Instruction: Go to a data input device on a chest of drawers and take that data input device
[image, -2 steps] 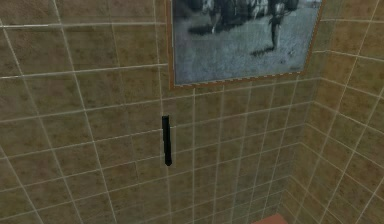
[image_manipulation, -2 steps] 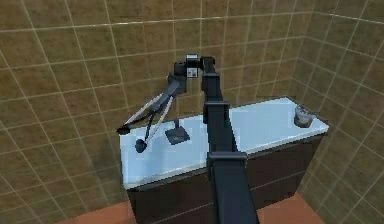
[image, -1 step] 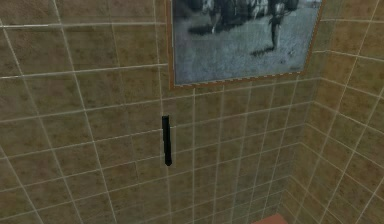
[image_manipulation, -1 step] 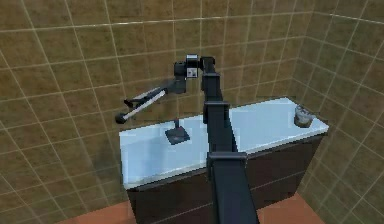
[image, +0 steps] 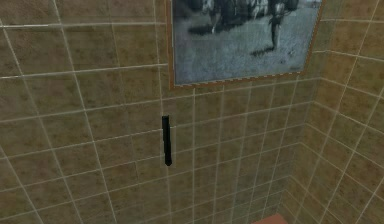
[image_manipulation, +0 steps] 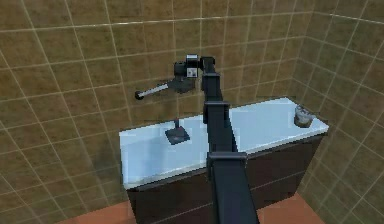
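In the arm side view a chest of drawers with a white top and dark brown front stands against a brown tiled wall. The dark arm rises across it to the gripper, which hangs above the top's left half with the tiled wall behind it. A thin pale bar juts out at the gripper's far end. I cannot tell whether that bar is a finger or a held thing, so I cannot tell whether the gripper holds anything. Below it, a small dark grey patch lies on the white top.
A small grey jar-like thing stands at the top's right end. In the forward view a tiled wall is close ahead, with a framed picture high up and a slim dark upright bar on it. Reddish floor shows at the bottom.
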